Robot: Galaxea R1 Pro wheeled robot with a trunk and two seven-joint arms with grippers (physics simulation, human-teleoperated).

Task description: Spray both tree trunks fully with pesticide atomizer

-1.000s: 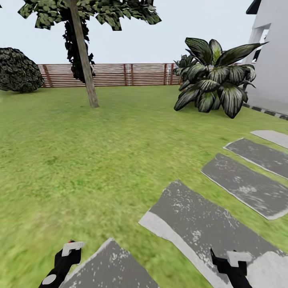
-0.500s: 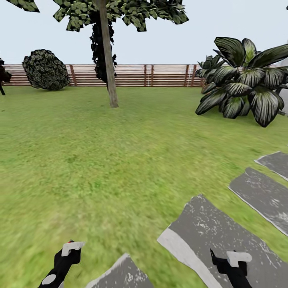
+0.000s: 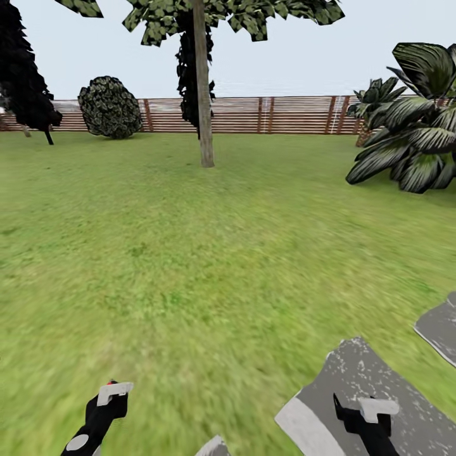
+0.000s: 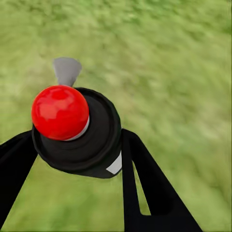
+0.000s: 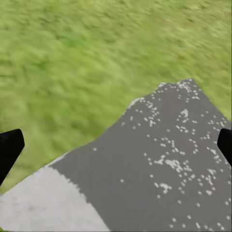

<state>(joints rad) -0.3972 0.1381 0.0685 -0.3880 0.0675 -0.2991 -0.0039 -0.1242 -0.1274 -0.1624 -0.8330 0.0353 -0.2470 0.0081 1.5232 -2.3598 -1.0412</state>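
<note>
My left gripper [image 3: 107,398] sits low at the left of the head view, shut on a small black bottle with a round red cap, the pesticide atomizer [image 3: 111,384]. In the left wrist view the black fingers [image 4: 140,183] flank the atomizer [image 4: 94,145], and its grey nozzle [image 4: 66,71] points away over grass. My right gripper [image 3: 366,408] hangs open and empty over a grey paving stone [image 5: 159,164]. One tree's pale trunk [image 3: 204,101] rises far ahead, centre-left. A second dark-leaved tree [image 3: 25,76] stands at the far left edge.
A round bush [image 3: 109,106] sits by the brown slat fence [image 3: 285,114] at the back. Broad-leaved palm-like plants [image 3: 411,126] stand at the right. Paving stones [image 3: 354,392] lie at the lower right. Open lawn [image 3: 209,253] stretches between me and the trunk.
The head view has swung left: tree, fence, plants and stones have all slid rightward in the picture, and the dark tree has come in at the left. Both grippers keep their pose.
</note>
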